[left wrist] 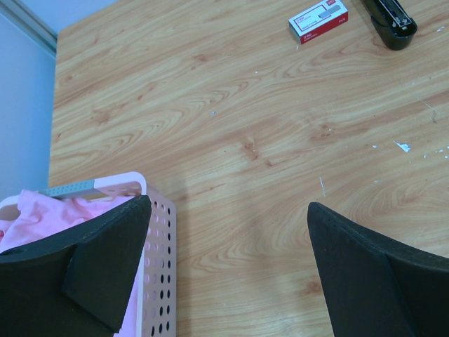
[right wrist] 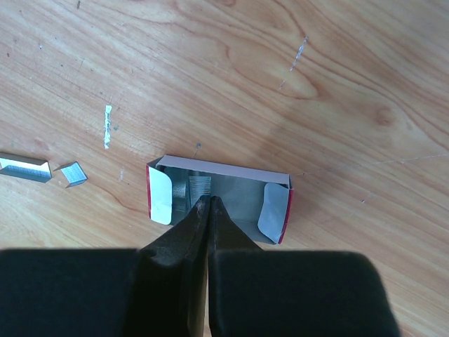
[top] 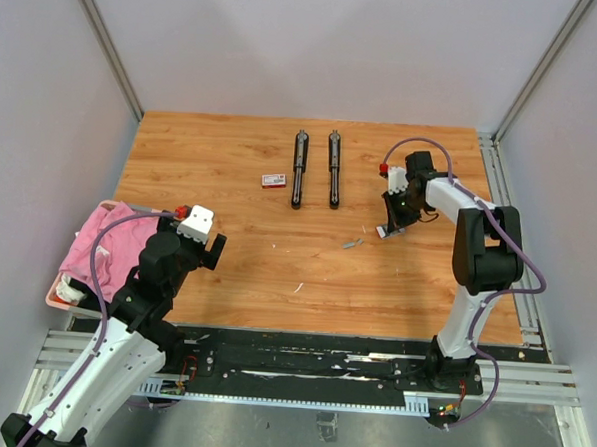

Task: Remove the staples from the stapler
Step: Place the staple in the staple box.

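Overhead, staples are grey flecks on the table, right of centre; stapler lies toward far edge. Right wrist resolves two strips beside an open tray, right tool pinched closed over it. Left tool wide, near left edge.

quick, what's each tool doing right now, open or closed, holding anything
left tool: open, holding nothing
right tool: closed, tips down at the open box; nothing visible between them
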{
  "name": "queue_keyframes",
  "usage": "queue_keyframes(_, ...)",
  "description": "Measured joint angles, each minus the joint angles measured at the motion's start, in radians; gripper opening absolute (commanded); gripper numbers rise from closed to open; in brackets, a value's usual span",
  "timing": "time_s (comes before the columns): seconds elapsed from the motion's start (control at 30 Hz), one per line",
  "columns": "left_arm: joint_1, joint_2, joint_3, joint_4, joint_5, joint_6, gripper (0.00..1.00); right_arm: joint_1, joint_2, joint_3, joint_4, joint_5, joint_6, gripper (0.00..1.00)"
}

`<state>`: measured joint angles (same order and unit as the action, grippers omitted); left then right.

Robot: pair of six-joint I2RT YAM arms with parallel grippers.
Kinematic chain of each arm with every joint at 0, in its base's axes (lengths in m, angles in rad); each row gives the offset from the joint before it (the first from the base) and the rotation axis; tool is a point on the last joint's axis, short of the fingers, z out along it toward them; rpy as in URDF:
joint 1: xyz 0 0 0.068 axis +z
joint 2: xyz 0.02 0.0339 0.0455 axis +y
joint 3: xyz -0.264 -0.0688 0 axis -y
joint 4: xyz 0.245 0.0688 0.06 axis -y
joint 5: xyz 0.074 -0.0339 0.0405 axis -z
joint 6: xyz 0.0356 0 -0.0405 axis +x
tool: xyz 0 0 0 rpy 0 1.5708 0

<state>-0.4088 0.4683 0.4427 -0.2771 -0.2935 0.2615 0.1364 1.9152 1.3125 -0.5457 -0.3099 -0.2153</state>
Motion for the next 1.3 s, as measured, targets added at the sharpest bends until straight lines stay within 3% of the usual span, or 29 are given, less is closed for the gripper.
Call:
queue_keyframes(0.9, 0.000, 0.000, 0.000, 0.000, 0.000, 0.000, 0.98, -0.013, 0.010, 0.000, 0.002, -0.003, 0.018, 0.15)
queue_keyframes(1.3, 0.000, 0.000, 0.000, 0.000, 0.000, 0.000, 0.98, -0.013, -0.021, 0.000, 0.000, -0.030, 0.029, 0.26)
